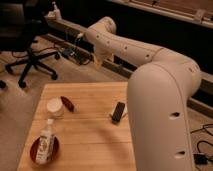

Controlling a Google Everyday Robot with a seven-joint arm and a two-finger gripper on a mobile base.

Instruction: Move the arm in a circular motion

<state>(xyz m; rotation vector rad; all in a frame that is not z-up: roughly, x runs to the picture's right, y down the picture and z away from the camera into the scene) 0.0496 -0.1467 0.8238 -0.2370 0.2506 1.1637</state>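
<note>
While our arm (150,57) reached high beyond the table's (90,140) far edge, its gripper (98,60) pointed down over the floor (75,76). We could not tell its grip. We judged the circle partway, unfinished.

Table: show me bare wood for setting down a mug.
Bare: the middle of the table, between the black device and the bottle in its red bowl, plus the far edge. Crowded: the left, with white cup and dark red object. The arm hides the right; its gripper hangs beyond the far edge.
</note>
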